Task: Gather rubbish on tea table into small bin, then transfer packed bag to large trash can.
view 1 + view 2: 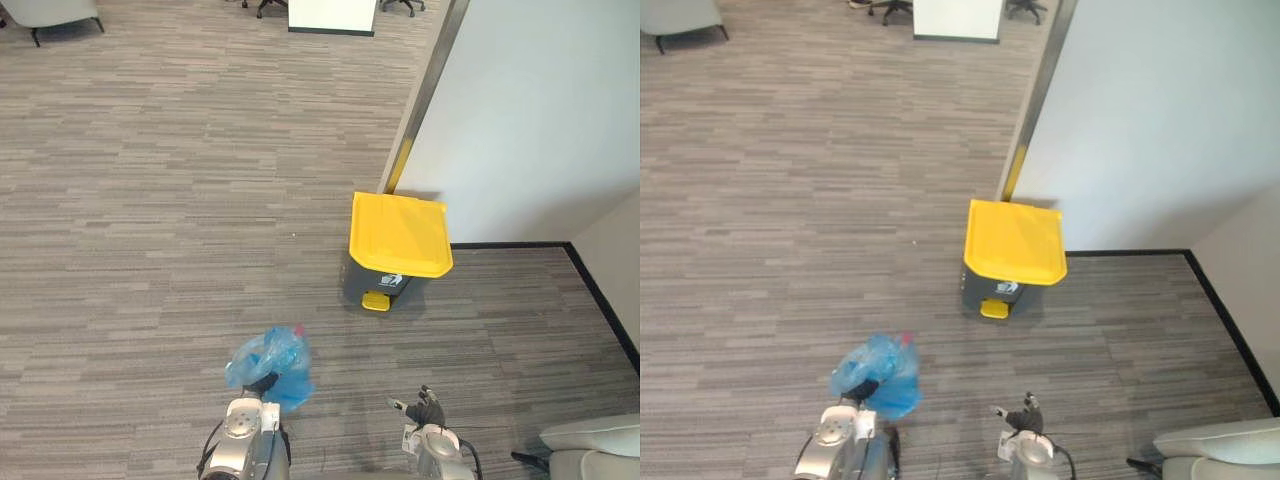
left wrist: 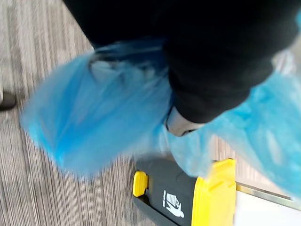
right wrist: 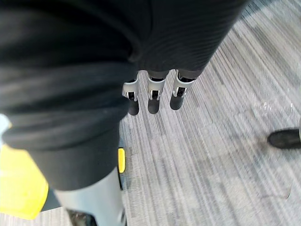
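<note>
A blue plastic bag [image 1: 270, 362], bunched and full, hangs above the carpet with my left hand [image 1: 262, 384] shut on its top. In the left wrist view the bag [image 2: 94, 113] wraps round the hand [image 2: 181, 123]. The large trash can [image 1: 397, 236] has a grey body, a yellow pedal and a yellow lid that is down. It stands against the wall, ahead and to the right of the bag. My right hand [image 1: 426, 402] hovers low at the right, open and empty, its fingers [image 3: 153, 96] relaxed over the floor.
A white wall [image 1: 530, 110] with a metal corner strip [image 1: 425, 80] runs behind the can. A white seat [image 1: 598, 447] sits at the lower right. A grey chair [image 1: 50, 15] and a white cabinet [image 1: 332, 15] stand far back. Grey carpet [image 1: 150, 220] stretches to the left.
</note>
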Robot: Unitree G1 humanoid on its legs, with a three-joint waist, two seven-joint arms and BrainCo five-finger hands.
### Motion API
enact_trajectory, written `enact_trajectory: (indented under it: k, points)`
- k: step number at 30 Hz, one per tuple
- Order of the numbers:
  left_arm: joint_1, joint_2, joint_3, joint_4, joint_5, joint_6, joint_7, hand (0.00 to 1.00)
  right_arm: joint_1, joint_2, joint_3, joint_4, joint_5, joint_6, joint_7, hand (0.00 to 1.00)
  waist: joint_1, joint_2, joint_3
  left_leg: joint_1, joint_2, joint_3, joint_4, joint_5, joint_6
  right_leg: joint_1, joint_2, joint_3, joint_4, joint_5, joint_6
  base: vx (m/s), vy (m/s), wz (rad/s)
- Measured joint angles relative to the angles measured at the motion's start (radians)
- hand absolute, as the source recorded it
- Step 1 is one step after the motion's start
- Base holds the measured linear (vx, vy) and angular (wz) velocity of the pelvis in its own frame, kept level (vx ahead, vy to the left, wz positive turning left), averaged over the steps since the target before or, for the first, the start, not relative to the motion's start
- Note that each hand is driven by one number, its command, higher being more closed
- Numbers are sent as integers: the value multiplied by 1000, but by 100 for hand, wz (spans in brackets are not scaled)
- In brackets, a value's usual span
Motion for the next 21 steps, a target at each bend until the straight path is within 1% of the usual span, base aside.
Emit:
enact_trajectory:
  k: [1,2,3,4,5,6,7,8,9,10,11,12,13,14,15,17,18,19,20,21]
  points:
    - [8,1,0,0,0,1,1,100,4,0,4,-1,0,0,2,0,0,0,3,26,-6,27,-11,-17,-1,-56,-14,23,120,7,10,7,129,-70]
    - [12,3,0,0,0,1,1,100,9,0,5,-3,-1,1,2,0,0,-1,5,43,-10,42,-18,-28,-1,-96,-24,31,189,18,11,6,114,-62]
    - [16,4,0,0,0,1,1,100,19,-1,6,-11,-1,2,3,0,-2,0,12,71,-15,53,-33,-41,2,-150,-34,29,298,49,1,60,73,-41]
    - [16,8,0,0,0,1,4,100,43,-2,7,-11,-2,6,6,0,-9,6,23,103,-17,54,-55,-47,1,-190,-31,20,368,17,1,101,12,-33]
    - [14,10,1,0,0,0,12,100,48,-3,8,-21,-3,6,7,0,-10,3,22,124,-18,55,-81,-48,0,-229,-26,-23,366,-26,-4,118,-20,-16]
    - [14,10,3,0,-1,0,14,100,45,-2,9,-20,-3,6,7,0,-11,1,21,130,-19,54,-89,-48,0,-237,-26,-45,355,-37,-5,101,-57,-8]
    - [13,9,3,2,-1,0,16,100,42,-2,13,-20,-3,5,8,0,-16,-6,21,142,-18,53,-104,-48,0,-251,-24,-90,315,-50,-12,121,-98,-2]
    - [10,7,-1,15,-1,-2,16,100,41,-2,14,-13,-6,5,8,0,-17,-16,15,151,-19,52,-117,-49,-3,-266,-14,-137,245,-55,-20,178,-153,2]
    - [6,8,-2,38,-1,-3,15,100,41,-2,14,8,-11,4,8,0,-20,-32,9,159,-27,48,-121,-49,-13,-265,6,-147,124,-35,-33,194,-169,13]
    - [0,11,0,62,-1,-1,16,100,39,-5,12,31,-17,5,9,0,-28,-48,2,157,-43,28,-120,-50,-31,-256,13,-143,85,-6,-76,211,-164,19]
    - [-6,-2,-1,100,-1,1,17,100,36,-17,-4,41,-22,6,8,0,-31,-24,-7,163,-35,-3,-132,-51,-36,-240,28,-157,71,-22,-70,260,-143,12]
    - [-6,-9,-2,108,-1,1,17,100,33,-31,-14,52,-22,5,7,0,-31,-8,-13,170,-24,-16,-147,-53,-45,-237,43,-164,62,-29,-73,366,-153,10]
    - [-9,-12,-2,108,-1,1,17,100,31,-33,-21,52,-22,5,6,0,-30,6,-4,176,-20,-29,-152,-48,-55,-226,48,-183,59,-31,-84,336,-125,14]
    - [-9,-12,-2,107,-1,1,16,100,35,-31,-31,50,-22,5,7,0,-32,12,-6,181,-13,-44,-156,-44,-61,-218,58,-191,57,-38,-95,347,-129,29]
    - [-10,-13,-2,105,-1,1,12,100,33,-32,-35,51,-21,5,7,0,-35,22,-1,185,5,-65,-140,-42,-64,-185,76,-210,39,-36,-101,336,-131,36]
    - [-5,-18,-3,91,-1,0,-1,100,42,-28,-32,50,-19,4,7,0,-40,25,2,149,50,-96,37,-42,-63,-86,109,-243,-33,-26,-117,320,-107,37]
    - [-2,-28,-1,77,-1,0,-7,100,45,-28,-20,50,-19,4,7,0,-36,29,4,99,82,-104,201,-29,-63,-28,131,-251,-69,-22,-124,282,-21,9]
    - [-2,-35,-2,64,-1,0,-11,100,43,-29,6,49,-18,3,6,0,-28,33,7,35,111,-112,369,27,-57,20,147,-243,-101,-25,-131,336,38,-18]
    - [-2,-37,-2,55,-1,0,-15,100,39,-28,18,48,-16,2,7,0,-22,29,6,2,125,-111,443,18,-52,42,146,-234,-118,-30,-138,335,93,-40]
    - [-3,-39,-2,44,-1,0,-20,100,31,-26,33,47,-16,1,6,0,-14,27,5,-40,134,-98,484,-22,-42,56,145,-214,-132,-30,-138,272,110,-53]
